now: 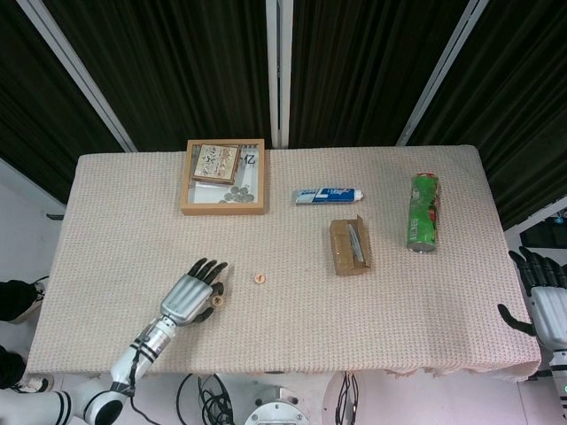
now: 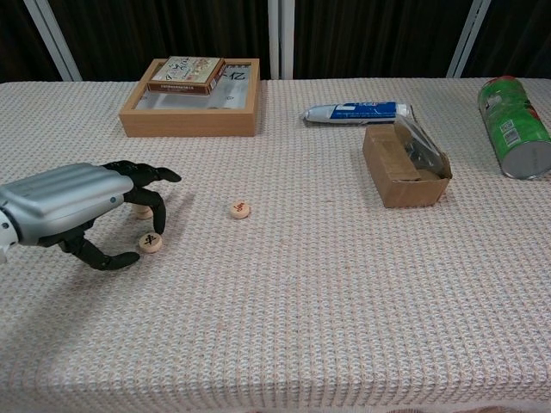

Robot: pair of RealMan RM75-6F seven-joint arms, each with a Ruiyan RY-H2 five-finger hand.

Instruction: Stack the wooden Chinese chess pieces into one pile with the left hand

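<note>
Your left robot hand (image 2: pixel 82 211) hovers unclenched, empty; pinch the nearest chess piece (image 2: pixel 151 243) squarely by its rim before lifting.

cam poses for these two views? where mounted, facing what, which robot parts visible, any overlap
Head view: high above the near edge, looking steeply down on the whole table; shows the left hand with forearm, and the right hand off the table's right end.
Chest view: low at the near edge, facing across the tabletop; only the left hand shows.
Shared: left hand, chess pieces, wooden tray, green can.
</note>
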